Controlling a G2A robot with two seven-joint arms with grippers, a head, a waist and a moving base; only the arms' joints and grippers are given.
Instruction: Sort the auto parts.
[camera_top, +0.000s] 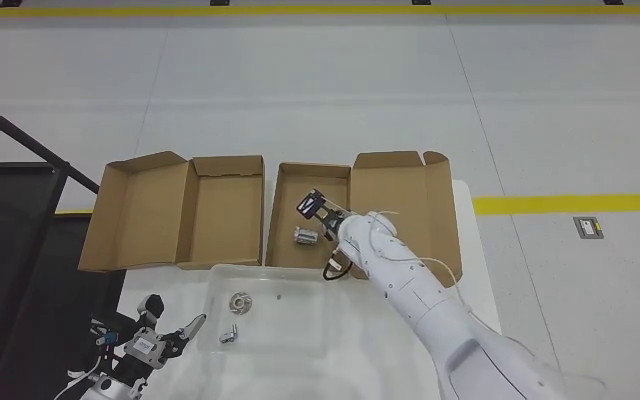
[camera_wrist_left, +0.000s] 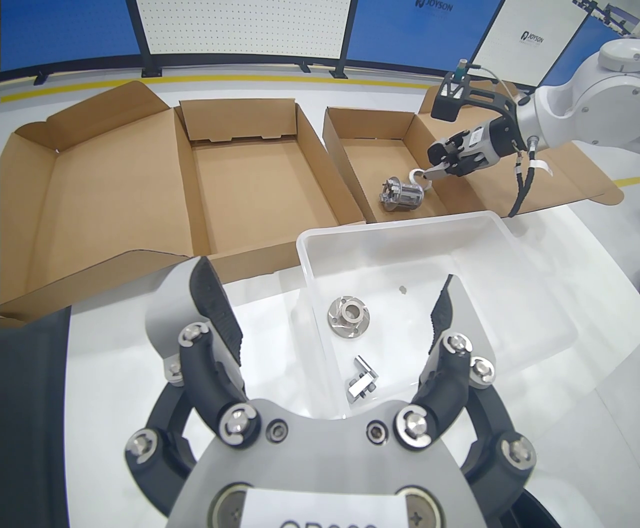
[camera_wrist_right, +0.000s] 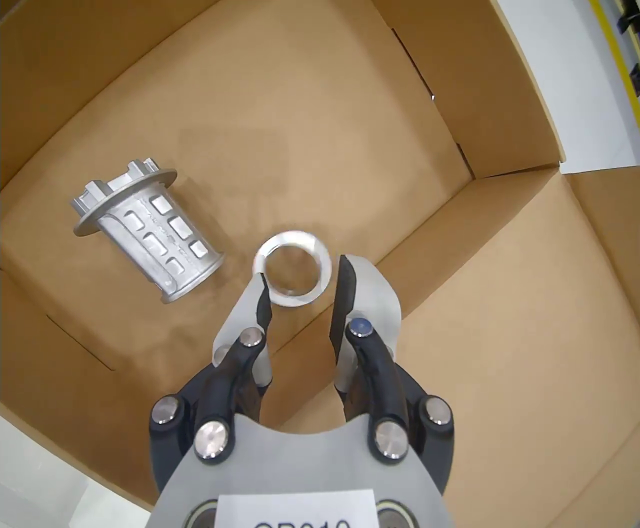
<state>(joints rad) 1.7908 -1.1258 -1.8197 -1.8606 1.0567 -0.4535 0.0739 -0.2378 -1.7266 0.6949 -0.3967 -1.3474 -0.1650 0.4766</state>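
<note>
Over the cardboard box (camera_wrist_right: 350, 125), right pincer (camera_wrist_right: 303, 272) gapes beside a ring (camera_wrist_right: 325, 270); left pincer (camera_wrist_left: 325, 272) gapes.

a silver ring (camera_wrist_right: 290, 239) sits at the tips of the right pincer (camera_wrist_right: 302, 270), with a slotted flanged cylinder (camera_wrist_right: 150, 240) on its side nearby. a flanged disc (camera_wrist_left: 348, 316) and a small bracket (camera_wrist_left: 362, 382) lie before the left pincer (camera_wrist_left: 325, 272).

The white table (camera_top: 170, 285) carries three containers. The left box (camera_top: 222, 212) and the right box (camera_top: 400, 200), both cardboard, stand side by side along the far edge, lids folded open and flat. A clear bin (camera_top: 290, 335) sits just in front of them, touching their near walls.
</note>
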